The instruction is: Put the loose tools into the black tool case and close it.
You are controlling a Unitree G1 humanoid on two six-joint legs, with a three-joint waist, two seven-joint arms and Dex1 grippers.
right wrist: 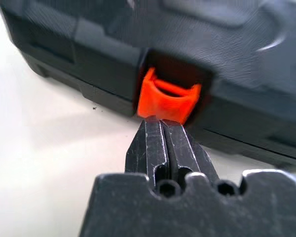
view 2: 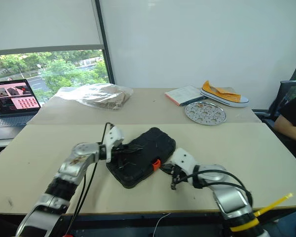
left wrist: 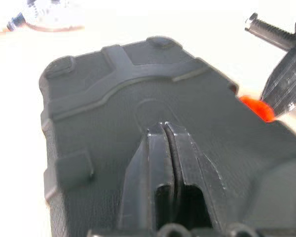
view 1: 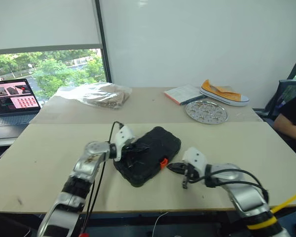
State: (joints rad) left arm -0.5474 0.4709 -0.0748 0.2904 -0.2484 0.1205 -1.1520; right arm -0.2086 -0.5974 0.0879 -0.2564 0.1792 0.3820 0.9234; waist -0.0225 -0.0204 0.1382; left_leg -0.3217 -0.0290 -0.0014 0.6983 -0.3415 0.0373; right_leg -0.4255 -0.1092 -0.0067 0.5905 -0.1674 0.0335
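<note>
Orange latch (right wrist: 168, 96) sits dead ahead of the right gripper (right wrist: 162, 126) — its fingers pressed together, holding nothing, tips just at the latch's lower edge on the near long side of the black tool case (view 1: 148, 154). That case lies lid up on the table (view 1: 34, 158), its long axis running diagonally away to the right, so the right arm is the nearer one for fastening it. The left gripper (left wrist: 166, 129) (fingers likewise together, empty) rests over the lid from the opposite side — placed, I judge, to steady it.

Both head views looked forward and down over the table (view 1: 34, 148). Each wrist view sat close against the black tool case (left wrist: 138, 113), shared by all views.
</note>
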